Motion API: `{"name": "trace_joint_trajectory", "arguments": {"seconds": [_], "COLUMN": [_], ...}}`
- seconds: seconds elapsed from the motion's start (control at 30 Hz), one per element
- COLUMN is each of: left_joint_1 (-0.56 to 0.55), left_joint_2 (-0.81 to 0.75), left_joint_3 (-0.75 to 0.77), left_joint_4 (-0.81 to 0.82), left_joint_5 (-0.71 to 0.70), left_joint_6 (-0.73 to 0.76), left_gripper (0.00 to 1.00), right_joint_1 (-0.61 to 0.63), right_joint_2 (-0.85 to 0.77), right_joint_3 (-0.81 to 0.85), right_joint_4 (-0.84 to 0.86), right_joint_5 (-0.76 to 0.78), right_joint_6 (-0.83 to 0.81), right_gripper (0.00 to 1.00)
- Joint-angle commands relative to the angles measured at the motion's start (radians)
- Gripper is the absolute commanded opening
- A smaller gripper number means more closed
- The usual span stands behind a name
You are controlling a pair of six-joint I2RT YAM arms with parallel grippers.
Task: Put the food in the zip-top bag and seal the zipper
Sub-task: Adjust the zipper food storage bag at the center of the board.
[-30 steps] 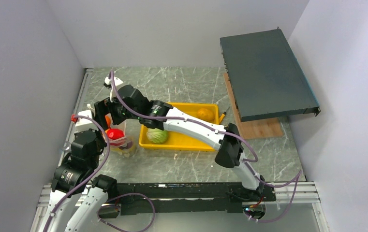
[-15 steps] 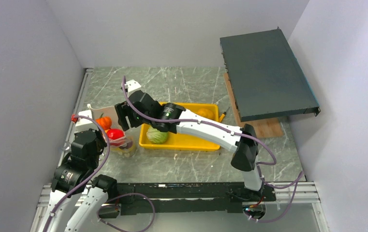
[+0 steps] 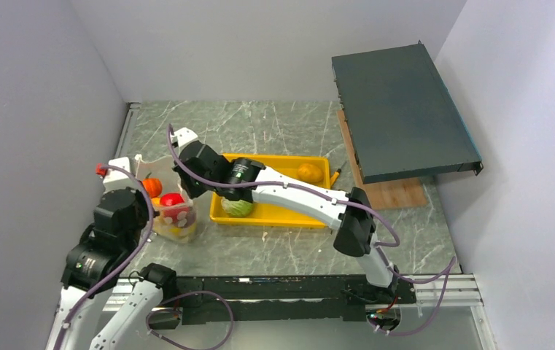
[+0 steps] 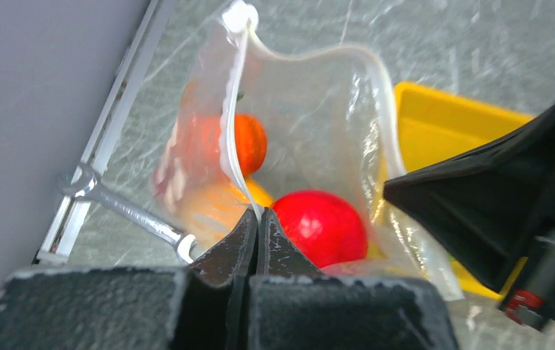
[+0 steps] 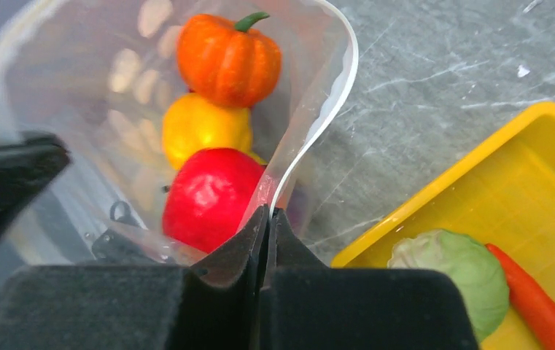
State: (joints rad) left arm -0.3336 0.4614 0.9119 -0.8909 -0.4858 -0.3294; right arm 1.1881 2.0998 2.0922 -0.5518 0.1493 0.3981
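The clear zip-top bag (image 3: 175,219) stands open left of the yellow tray (image 3: 289,219). Inside it lie an orange pumpkin (image 5: 229,60), a yellow pepper (image 5: 198,125) and a red tomato (image 5: 208,197). My left gripper (image 4: 257,215) is shut on the bag's left rim, on the whitish zipper (image 4: 232,109). Pinching the opposite rim on the tray side is my right gripper (image 5: 268,211), also shut. A green cabbage (image 5: 458,273) and a carrot (image 5: 537,306) lie in the tray (image 5: 522,146), with a yellowish piece (image 3: 308,172) at its far end.
A dark flat case (image 3: 405,109) rests tilted on a wooden board (image 3: 387,193) at the back right. A metal wrench (image 4: 125,211) lies on the table by the left wall, just beside the bag. Grey walls close in left, back and right.
My right gripper was open over the bag's mouth; it has come down and shut on the bag's tray-side rim. The pumpkin now shows inside the bag. The left arm rose slightly.
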Motion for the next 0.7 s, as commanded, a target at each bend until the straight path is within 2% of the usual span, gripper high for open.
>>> {"name": "trace_joint_trajectory", "arguments": {"seconds": [0.0, 0.13, 0.27, 0.5, 0.67], "left_joint_1": [-0.003, -0.004, -0.004, -0.004, -0.004], "left_joint_2": [0.008, -0.042, -0.062, 0.006, -0.030], "left_joint_3": [0.162, 0.054, -0.123, -0.032, -0.128], "left_joint_4": [-0.020, 0.016, 0.077, 0.087, 0.096], "left_joint_5": [0.039, -0.010, -0.002, -0.042, -0.048], "left_joint_6": [-0.027, -0.009, -0.006, 0.048, 0.044], "left_gripper": [0.00, 0.00, 0.00, 0.00, 0.00], "right_joint_1": [0.006, 0.006, 0.005, 0.006, 0.005], "right_joint_2": [-0.134, -0.228, -0.222, -0.236, -0.227], "right_joint_3": [-0.004, -0.178, -0.259, -0.262, -0.214], "right_joint_4": [0.066, 0.167, 0.162, 0.163, 0.128], "right_joint_5": [0.038, 0.033, 0.038, 0.038, 0.024], "right_joint_6": [-0.053, -0.036, 0.011, -0.014, -0.029], "right_gripper": [0.00, 0.00, 0.00, 0.00, 0.00]}}
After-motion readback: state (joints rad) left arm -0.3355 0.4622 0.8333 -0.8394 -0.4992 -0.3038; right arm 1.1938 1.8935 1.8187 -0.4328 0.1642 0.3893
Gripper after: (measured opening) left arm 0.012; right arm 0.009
